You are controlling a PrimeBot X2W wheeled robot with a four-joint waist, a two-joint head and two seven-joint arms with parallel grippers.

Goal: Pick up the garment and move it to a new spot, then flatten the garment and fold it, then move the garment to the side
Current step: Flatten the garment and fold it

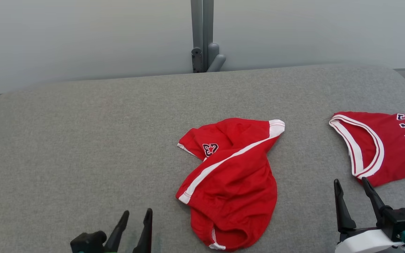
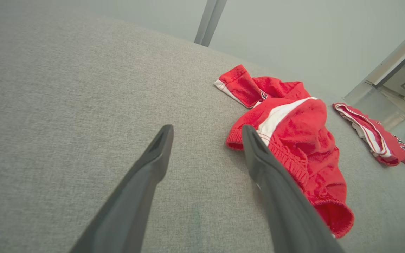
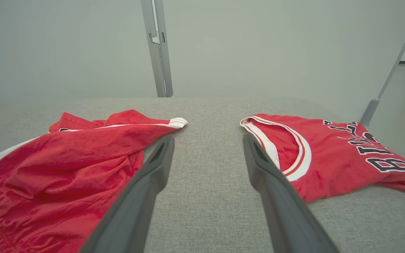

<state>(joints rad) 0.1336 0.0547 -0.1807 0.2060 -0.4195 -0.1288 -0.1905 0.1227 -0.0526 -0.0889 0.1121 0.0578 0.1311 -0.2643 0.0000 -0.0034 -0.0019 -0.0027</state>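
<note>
The garment [image 1: 234, 175], a pair of red shorts with white side stripes and a "23" patch, lies crumpled at the middle of the grey padded surface [image 1: 83, 140]. My left gripper [image 1: 138, 211] is open and empty at the lower left, just left of the garment's waistband end. The left wrist view has the garment [image 2: 294, 140] to the right of the left gripper [image 2: 206, 129]. My right gripper [image 1: 350, 180] is open and empty at the lower right. In the right wrist view the right gripper [image 3: 208, 138] hovers over bare fabric, with the garment [image 3: 65, 158] to its left.
A red jersey [image 1: 389, 147] with white trim and dark lettering lies flat at the surface's right edge, just beyond my right gripper; it also appears as the jersey [image 3: 329, 158] and the jersey [image 2: 374, 137]. A grey post [image 1: 202, 35] stands behind the surface against a pale wall.
</note>
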